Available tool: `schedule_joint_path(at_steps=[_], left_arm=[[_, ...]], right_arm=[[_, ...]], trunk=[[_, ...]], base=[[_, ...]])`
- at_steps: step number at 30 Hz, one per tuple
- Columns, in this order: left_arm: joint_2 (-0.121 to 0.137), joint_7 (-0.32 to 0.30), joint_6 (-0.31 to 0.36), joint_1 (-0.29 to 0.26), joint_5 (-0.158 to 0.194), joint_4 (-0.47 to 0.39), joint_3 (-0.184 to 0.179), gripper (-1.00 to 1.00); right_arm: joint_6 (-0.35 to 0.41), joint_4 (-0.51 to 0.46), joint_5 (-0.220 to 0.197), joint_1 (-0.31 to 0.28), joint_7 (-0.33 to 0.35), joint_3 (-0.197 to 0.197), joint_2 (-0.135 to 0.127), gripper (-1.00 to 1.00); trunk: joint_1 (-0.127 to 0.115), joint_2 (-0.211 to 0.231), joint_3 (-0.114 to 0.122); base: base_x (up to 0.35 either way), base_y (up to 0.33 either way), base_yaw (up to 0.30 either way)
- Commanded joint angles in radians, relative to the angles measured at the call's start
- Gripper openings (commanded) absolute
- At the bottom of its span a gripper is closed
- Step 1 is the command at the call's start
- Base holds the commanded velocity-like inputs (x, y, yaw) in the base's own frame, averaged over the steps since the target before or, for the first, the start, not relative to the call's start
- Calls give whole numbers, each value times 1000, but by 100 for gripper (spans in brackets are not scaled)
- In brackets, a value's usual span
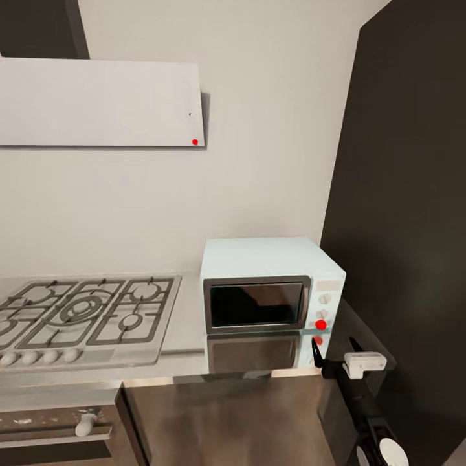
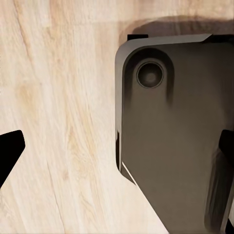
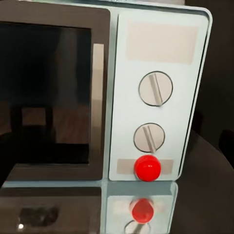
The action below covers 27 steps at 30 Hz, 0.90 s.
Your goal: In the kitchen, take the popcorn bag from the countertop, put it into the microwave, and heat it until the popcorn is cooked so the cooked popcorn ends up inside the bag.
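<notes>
Microwave (image 1: 272, 288), pale blue-white and boxy, is seen standing on the pale grey countertop (image 1: 188, 323) against a white wall, with its dark glass door shut. A steel gas hob (image 1: 84, 314) lies on the counter beside it, on the robot's left, and a slanted white hood (image 1: 100, 103) hangs above the hob. A tall black cabinet (image 1: 408, 213) rises just beyond the microwave on the robot's right.

The right gripper (image 1: 336, 362) is raised in front of the microwave's lower right corner, directly before the control panel (image 3: 158, 97). From the right wrist camera the panel is faced squarely: two round knobs are stacked one above the other, and a red button (image 3: 147, 167) sits beneath them at the panel's lower edge, mirrored in the glossy counter below. The panel therefore lies straight ahead of the right claw, and the right arm is clearly the nearer one. Whether contact is made with the button cannot be told. Whether this claw is spread or closed cannot be judged either, since its fingers are seen poorly.

The left gripper (image 2: 117, 161) is seen from its wrist camera pointing down at a pale wooden floor (image 2: 58, 117) and a dark part of the robot's own base; its two dark fingertips sit at opposite edges of that picture, wide apart, with nothing held between them.

The popcorn bag may perhaps be inside behind the dark door glass, but this cannot be confirmed.
</notes>
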Motion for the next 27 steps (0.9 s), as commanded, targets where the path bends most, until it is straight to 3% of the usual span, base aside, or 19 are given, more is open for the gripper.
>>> schedule_joint_path(at_steps=[1,27], left_arm=[[0,0,-2,0,0,-1,0,100],[3,0,-2,0,0,-1,1,100]], right_arm=[[-3,0,-1,-1,-3,1,0,100],[1,3,-8,-1,-6,0,0,100]], trunk=[[0,-1,-1],[0,-1,-1]], base=[[74,0,0],[99,24,0]])
